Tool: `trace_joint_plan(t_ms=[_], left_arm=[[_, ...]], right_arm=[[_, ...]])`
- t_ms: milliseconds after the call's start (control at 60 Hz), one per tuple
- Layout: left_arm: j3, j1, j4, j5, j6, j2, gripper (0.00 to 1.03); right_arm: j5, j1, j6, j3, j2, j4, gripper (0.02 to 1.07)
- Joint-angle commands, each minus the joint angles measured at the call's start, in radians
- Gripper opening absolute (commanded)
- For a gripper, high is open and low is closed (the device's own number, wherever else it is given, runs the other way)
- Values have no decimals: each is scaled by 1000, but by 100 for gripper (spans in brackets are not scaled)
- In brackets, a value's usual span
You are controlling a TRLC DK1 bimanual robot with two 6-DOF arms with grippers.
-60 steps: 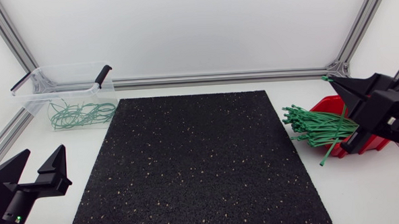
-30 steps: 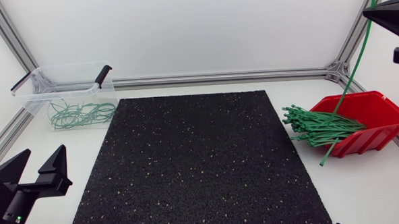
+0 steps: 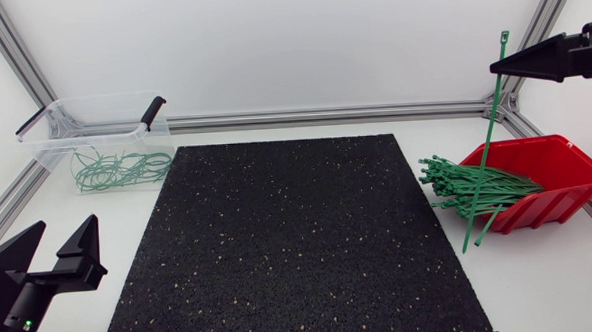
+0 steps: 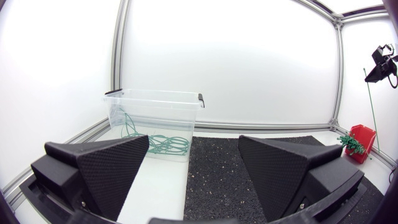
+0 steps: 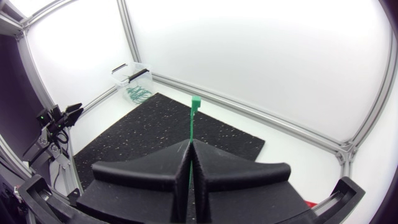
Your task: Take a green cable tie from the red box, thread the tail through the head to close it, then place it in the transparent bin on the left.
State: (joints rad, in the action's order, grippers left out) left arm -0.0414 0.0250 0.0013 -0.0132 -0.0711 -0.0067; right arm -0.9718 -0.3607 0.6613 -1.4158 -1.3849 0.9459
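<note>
Black wedge fingers of the left gripper [image 3: 61, 236] stand wide apart at the lower left of the head view, with nothing between them. The left wrist view shows the same broad gap. This gripper sits low over the white bench [image 3: 541, 285], beside the left edge of a speckled black rubber mat [image 3: 299, 236] that fills the middle of the frame.

At the right of the frame, the red box [image 3: 552, 180] rests on the bench just off the mat's right edge, its open mouth turned toward the mat. A bundle of green ties [image 3: 472, 188] spills from it, heads fanned toward the mat.

At the upper left, the transparent bin [image 3: 94, 135] stands on the bench near the mat's far left corner. It has black handles on its rim and several closed green loops [image 3: 121, 169] on its floor.

High at the upper right, the right gripper [image 3: 502, 67] comes in from the frame's edge, its fingers pressed together on a single green cable tie [image 3: 487, 148]. The right wrist view shows the strap pinched in the seam between the two fingers and the square head standing up just past the fingertips. Below the grip the tie hangs long and nearly straight, crossing in front of the box and the bundle. Its tail tip ends by the mat's right edge; whether it touches the bench cannot be told.
</note>
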Motion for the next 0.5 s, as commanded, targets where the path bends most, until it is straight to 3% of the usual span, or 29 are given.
trace_joint_plan(t_ms=[0,483], left_arm=[[37,-8,-32,-2,4,1,100],[35,-16,-32,-2,7,-6,99]], right_arm=[[-22,39,6,-25,-23,50,7],[-130,345,52,-18,-134,315,7]])
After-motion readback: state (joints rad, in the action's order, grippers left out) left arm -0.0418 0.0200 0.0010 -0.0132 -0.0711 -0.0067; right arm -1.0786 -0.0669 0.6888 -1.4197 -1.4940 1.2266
